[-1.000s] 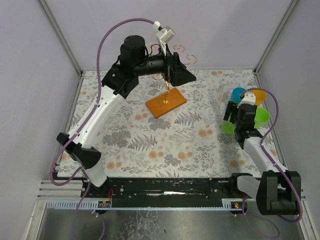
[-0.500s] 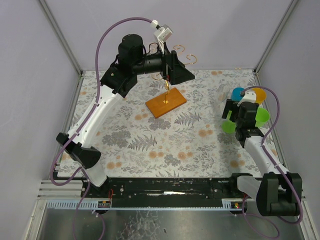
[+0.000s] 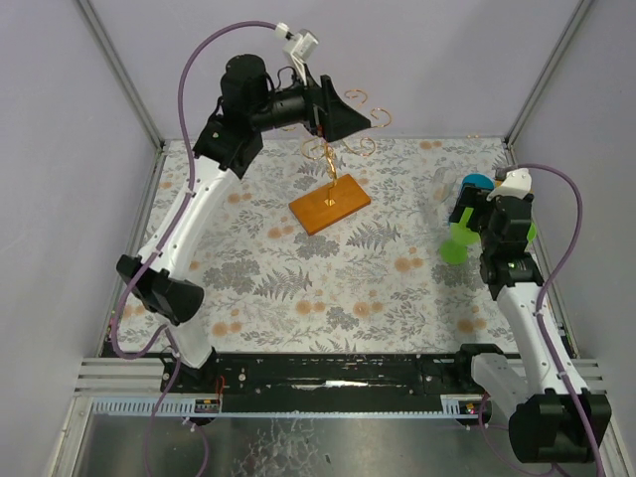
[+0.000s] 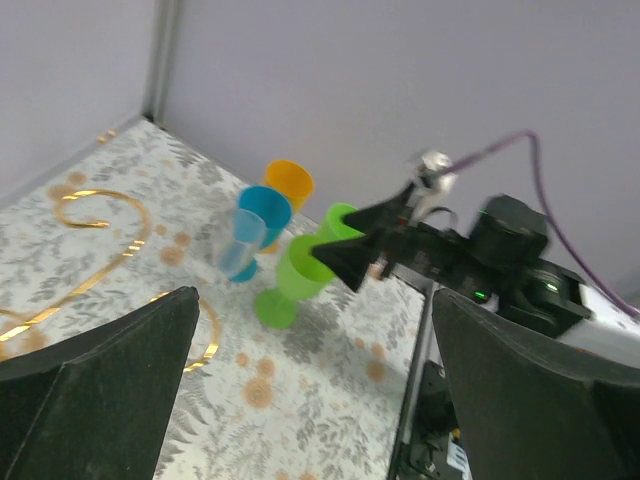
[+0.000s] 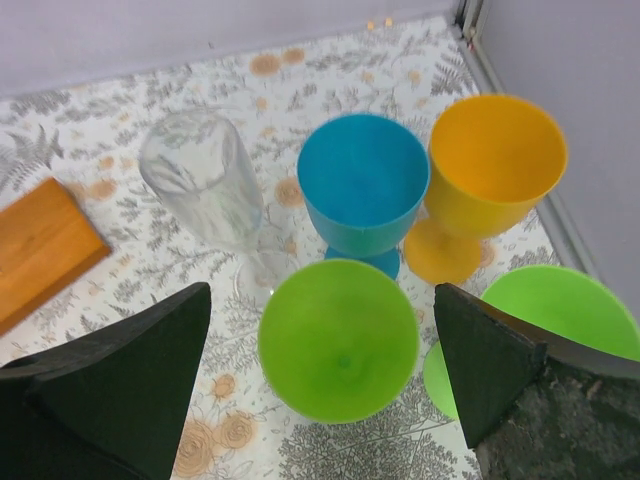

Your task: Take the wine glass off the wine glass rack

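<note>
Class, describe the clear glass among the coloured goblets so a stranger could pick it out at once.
Go to the right side of the flowered table, where five stemmed cups stand together. On the group's side facing the rack's orange base, next to the blue goblet, stands the clear glass: the only see-through one, narrower than its coloured neighbours.

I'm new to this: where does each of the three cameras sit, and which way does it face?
Top external: above and behind the arms, looking down on the floral-patterned table; the left arm and right arm show whole.
Left wrist: on the raised left arm, looking across at the blue plastic goblet; the open left tool frames it.
Right wrist: above the goblets, looking down; the open right tool fills the bottom corners.
Shared: both wrist views show the blue goblet, orange plastic goblet and clear wine glass.
</note>
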Controlling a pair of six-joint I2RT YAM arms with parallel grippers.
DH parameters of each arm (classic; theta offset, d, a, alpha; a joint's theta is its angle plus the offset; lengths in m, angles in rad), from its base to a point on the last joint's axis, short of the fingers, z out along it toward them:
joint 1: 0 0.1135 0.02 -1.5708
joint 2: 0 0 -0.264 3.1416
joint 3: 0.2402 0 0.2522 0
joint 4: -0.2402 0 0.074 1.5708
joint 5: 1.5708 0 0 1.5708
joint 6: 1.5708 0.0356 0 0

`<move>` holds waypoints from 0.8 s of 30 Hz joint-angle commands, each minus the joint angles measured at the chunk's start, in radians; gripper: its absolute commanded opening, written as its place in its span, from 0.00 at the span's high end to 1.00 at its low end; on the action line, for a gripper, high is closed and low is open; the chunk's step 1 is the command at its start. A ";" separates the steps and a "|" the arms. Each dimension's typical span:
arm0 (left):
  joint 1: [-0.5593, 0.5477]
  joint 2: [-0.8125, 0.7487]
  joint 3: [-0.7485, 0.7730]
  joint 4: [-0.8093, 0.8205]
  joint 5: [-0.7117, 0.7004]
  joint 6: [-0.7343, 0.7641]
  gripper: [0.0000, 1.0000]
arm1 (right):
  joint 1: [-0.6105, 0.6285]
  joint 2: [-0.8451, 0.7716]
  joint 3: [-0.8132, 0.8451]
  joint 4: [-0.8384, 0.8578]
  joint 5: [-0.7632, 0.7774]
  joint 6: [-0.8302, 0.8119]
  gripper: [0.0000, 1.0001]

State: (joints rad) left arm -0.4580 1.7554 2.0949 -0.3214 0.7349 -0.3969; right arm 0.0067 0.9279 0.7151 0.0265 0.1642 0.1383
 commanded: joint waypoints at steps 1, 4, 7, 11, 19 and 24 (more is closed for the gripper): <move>0.104 0.050 0.062 0.143 -0.046 -0.104 0.00 | 0.007 -0.066 0.117 -0.065 0.033 0.003 0.01; 0.182 0.077 0.067 0.201 -0.072 -0.190 0.00 | 0.007 -0.077 0.201 -0.107 0.043 0.006 0.01; 0.244 0.089 0.045 0.254 -0.094 -0.253 0.00 | 0.007 -0.069 0.285 -0.156 0.041 0.029 0.01; 0.323 0.107 0.003 0.315 -0.087 -0.361 0.00 | 0.007 -0.035 0.397 -0.223 0.002 0.074 0.01; 0.428 0.117 -0.132 0.420 -0.028 -0.578 0.00 | 0.007 0.115 0.626 -0.359 -0.237 0.190 0.01; 0.475 0.131 -0.215 0.468 0.007 -0.689 0.00 | 0.007 0.182 0.702 -0.394 -0.333 0.268 0.00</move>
State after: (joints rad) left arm -0.0162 1.8706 1.9308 0.0303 0.6937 -0.9531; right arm 0.0067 1.0828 1.3460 -0.3271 -0.0479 0.3206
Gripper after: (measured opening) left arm 0.997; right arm 0.989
